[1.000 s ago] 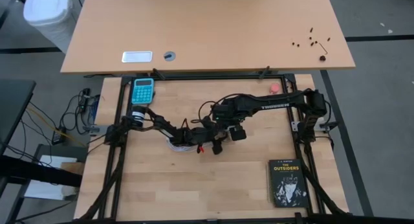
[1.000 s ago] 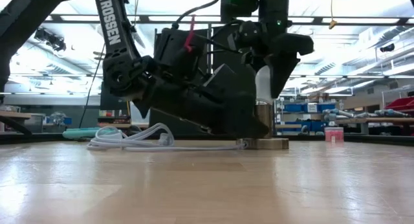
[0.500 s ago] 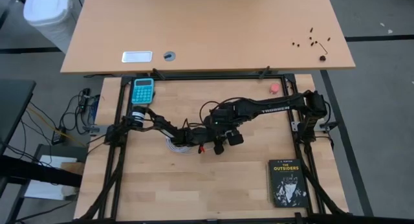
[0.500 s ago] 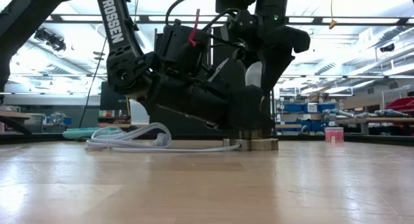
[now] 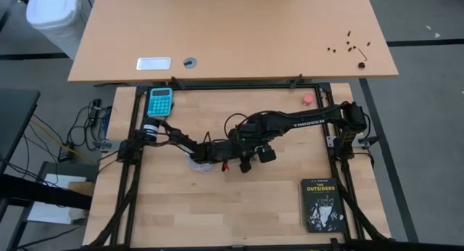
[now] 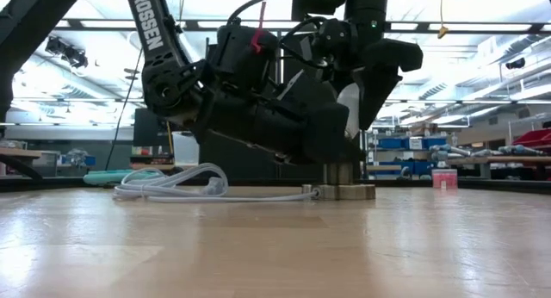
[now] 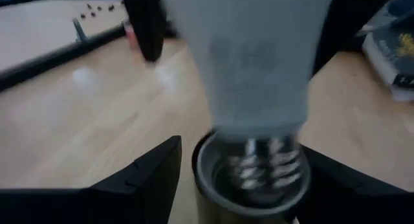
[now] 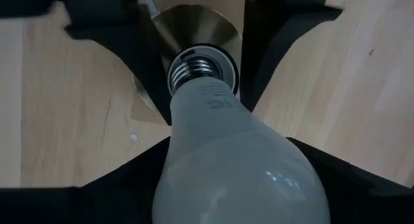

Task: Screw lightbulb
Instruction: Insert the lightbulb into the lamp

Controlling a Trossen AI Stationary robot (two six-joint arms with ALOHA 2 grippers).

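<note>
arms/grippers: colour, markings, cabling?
Both arms are matte black and blocky. The right arm carries white TROSSEN lettering along its link; the same lettering shows on an arm in the low view. Black cables loop off the wrists, with a red tag there. The fingers are dark, wedge-shaped.

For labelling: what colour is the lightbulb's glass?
Frosted white, over a silvery threaded base; the lightbulb shows best in the right wrist view.

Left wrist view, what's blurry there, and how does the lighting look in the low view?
Left wrist view: the lightbulb is soft and out of focus, filling the frame above the socket. Low view: bright ceiling lights backlight the arms into dark silhouettes.
</note>
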